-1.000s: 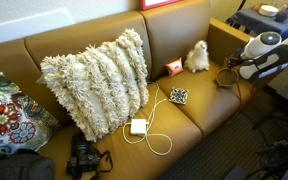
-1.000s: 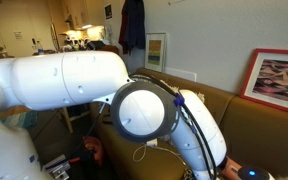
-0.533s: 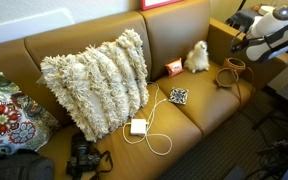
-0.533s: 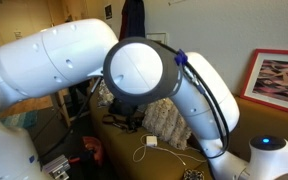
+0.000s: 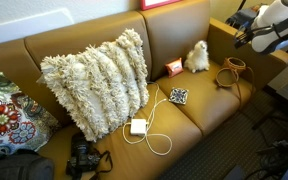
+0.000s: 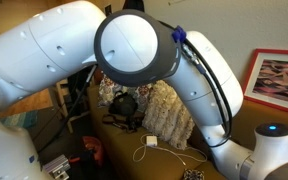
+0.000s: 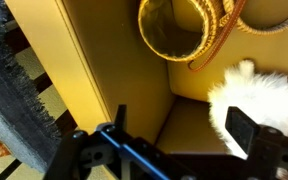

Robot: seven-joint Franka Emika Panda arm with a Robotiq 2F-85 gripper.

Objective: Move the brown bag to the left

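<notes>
1. The brown bag (image 5: 231,70) lies at the far end of the couch (image 5: 199,125) seat, at about 3 o'clock in an exterior view. It is close against the armrest (image 5: 246,72), with its round rim facing up.
2. A white plush toy (image 5: 196,57) sits near the bag at its 10 o'clock. A small orange box (image 5: 173,68) is just beyond the toy at 9 o'clock.
3. The gripper (image 7: 169,140) hangs above the couch end, at roughly 1 o'clock from the bag in that exterior view, clear of it and touching nothing.
4. In the wrist view the jaws stand spread with nothing between them. The bag's ring (image 7: 174,30) is at 12 o'clock in that view and the plush toy at 3 o'clock.
5. Judging by this, nothing of the task is done. The bag rests where it lies, neither gripped nor shifted.
6. What remains is to come down over the rim or strap, close on it, lift or drag the bag along the seat, and let go.
7. Free seat lies at the bag's 8 o'clock, before the patterned coaster (image 5: 179,96), the white charger (image 5: 139,127) and the shaggy cushion (image 5: 96,80).
8. The plush toy is close enough to get knocked, and the thin strap may trail behind.
</notes>
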